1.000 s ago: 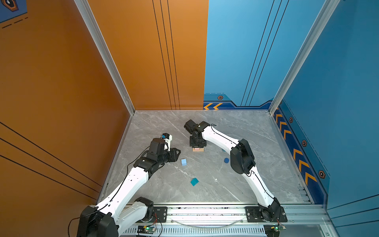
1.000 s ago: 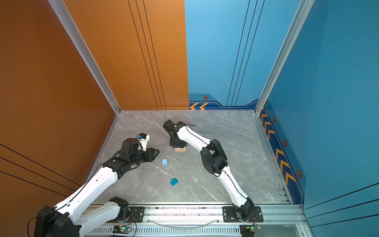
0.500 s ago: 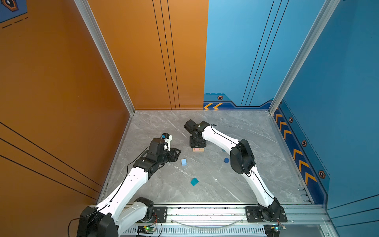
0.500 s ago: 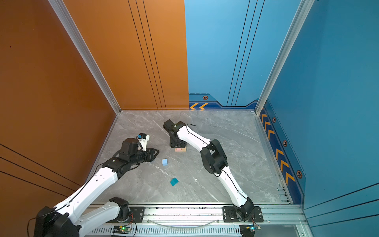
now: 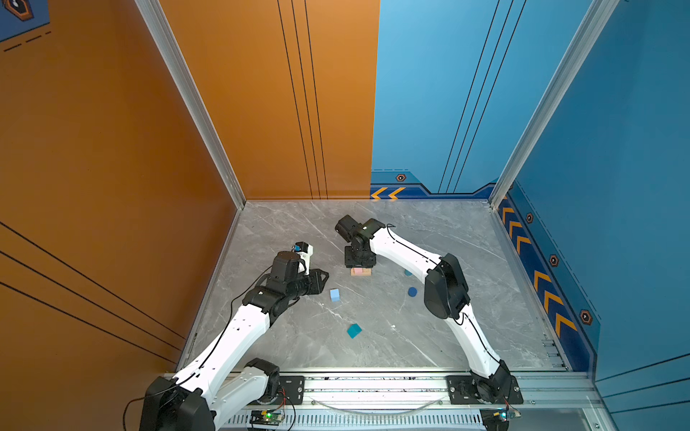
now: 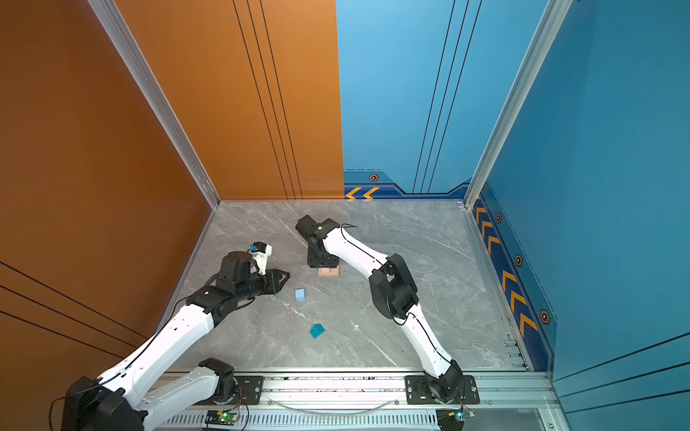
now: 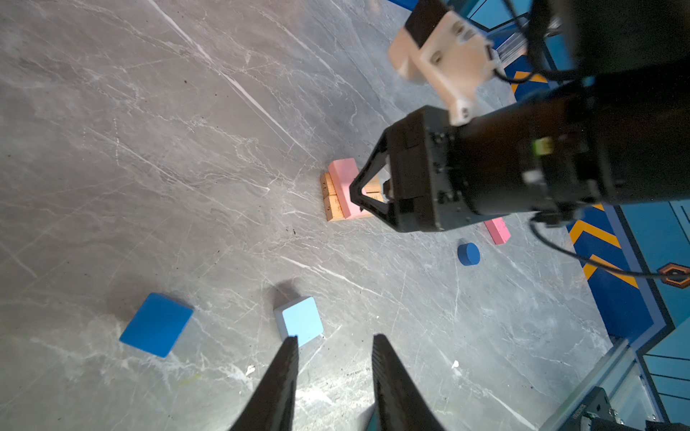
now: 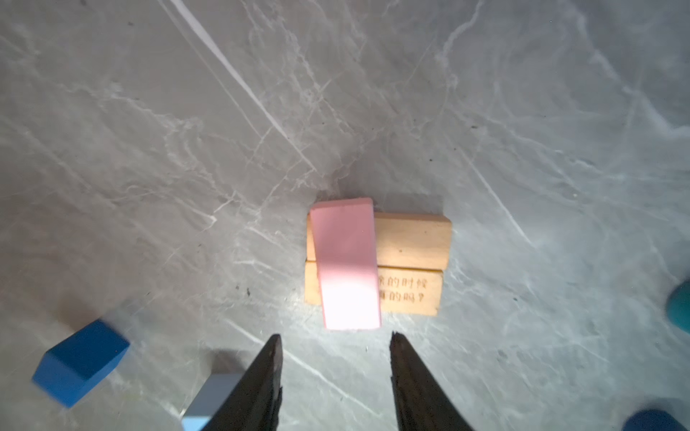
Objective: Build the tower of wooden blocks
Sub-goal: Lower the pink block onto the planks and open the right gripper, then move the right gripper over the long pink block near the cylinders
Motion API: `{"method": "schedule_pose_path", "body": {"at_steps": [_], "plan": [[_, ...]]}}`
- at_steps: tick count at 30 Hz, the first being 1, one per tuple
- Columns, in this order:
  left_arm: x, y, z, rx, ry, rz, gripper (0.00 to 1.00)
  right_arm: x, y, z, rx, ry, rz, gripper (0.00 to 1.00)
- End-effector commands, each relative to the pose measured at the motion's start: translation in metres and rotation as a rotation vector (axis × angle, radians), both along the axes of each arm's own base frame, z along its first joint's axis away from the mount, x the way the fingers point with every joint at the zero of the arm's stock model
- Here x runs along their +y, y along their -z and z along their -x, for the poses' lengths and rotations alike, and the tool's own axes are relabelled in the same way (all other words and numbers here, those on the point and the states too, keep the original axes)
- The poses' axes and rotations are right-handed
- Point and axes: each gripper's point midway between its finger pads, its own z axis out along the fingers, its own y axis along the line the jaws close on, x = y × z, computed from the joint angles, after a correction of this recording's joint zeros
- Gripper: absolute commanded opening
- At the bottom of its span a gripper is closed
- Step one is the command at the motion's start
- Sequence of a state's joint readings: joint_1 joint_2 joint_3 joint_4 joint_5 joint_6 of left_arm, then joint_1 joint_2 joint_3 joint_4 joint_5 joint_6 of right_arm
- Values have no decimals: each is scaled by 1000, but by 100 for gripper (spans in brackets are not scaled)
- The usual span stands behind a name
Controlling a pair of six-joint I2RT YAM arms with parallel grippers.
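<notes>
While your right pincer [image 8: 336,335] is hovering jaws apart and empty just above the pink bar [image 8: 347,261] lying crosswise on the tan bars [image 8: 410,239], the spare pink bar [image 7: 497,230] is lying on the counter [image 7: 149,149] nearer it than your left pincer [image 7: 335,337], also apart.

Robot lab test cell: orange wall panels [image 5: 112,149], blue wall panels [image 5: 429,93], aluminium frame post [image 5: 193,100], marble-look tabletop [image 5: 504,298], arm-mounting rail [image 5: 373,384].

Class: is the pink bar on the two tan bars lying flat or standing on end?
Lying flat: the pink bar shows its broad face in the right wrist view, resting across both tan bars, slightly skewed.
</notes>
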State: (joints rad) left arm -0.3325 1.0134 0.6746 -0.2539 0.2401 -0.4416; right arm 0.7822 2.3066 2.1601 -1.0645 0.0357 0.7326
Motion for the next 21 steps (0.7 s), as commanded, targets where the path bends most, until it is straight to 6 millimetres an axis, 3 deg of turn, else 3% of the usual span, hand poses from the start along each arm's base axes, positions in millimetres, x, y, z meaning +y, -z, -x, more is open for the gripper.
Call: {"method": "schedule_pose_path", "body": {"at_steps": [1, 4, 8, 10, 16, 21], "plan": [[0, 2, 0, -3, 12, -1, 35, -21, -52, 8, -85, -18, 3, 49], [-1, 4, -1, 8, 16, 3, 35, -35, -76, 16, -139, -58, -10, 48], [-7, 5, -2, 24, 33, 18, 35, -70, -90, 19, -181, -46, -11, 47], [-9, 6, -3, 33, 40, 26, 35, -88, -89, 26, -185, -44, -9, 47], [-16, 9, -6, 56, 50, 23, 34, -180, -77, 29, -167, 80, 49, 46], [-24, 11, -12, 74, 60, 2, 33, -233, -60, 37, -146, 162, 54, 44]]}}
